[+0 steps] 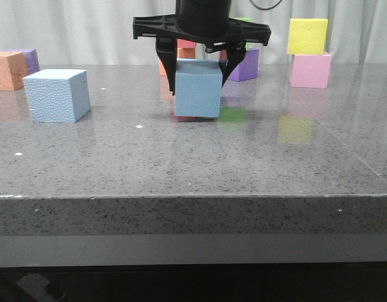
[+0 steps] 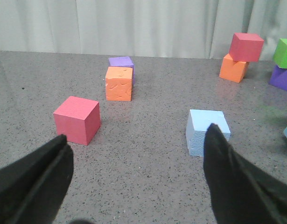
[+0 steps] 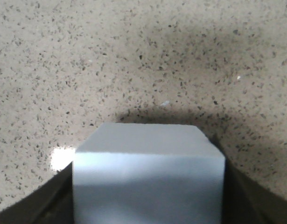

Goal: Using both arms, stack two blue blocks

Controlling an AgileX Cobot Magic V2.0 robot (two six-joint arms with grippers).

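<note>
Step in hand: the right pincer [image 1: 201, 61] straddles one blue block [image 1: 198, 90] mid-desk, so by my reading this is the release of the first block, with the stack not yet begun.

Right pincer: its two fingers sit against the block's left and right faces near the top. The right wrist view shows the block [image 3: 149, 179] filling the space between them with no gap on either side, but I judge it to be letting go of the block.

Lifted or not: cannot tell. In the front view the block's lower edge is too close to the desk [image 1: 193, 163] to call, and a reflection sits right below it.

Second block: the other blue block [image 1: 57, 95] stands alone on the left of the desk, well apart from the first one, upright, with nothing on top.

Left pincer: seen only in its own wrist view, the left pincer [image 2: 136, 172] is spread wide and holds nothing. The second block [image 2: 206, 131] lies ahead of it, near one finger but not touched.

Next move: probably finish letting go of the first block and draw the right pincer away. Alternatively the left arm takes the second block first. For stacking, the faces need lining up so the top cube does not overhang.

Risk: foam may squash or slip if the grip is off-centre.
</note>
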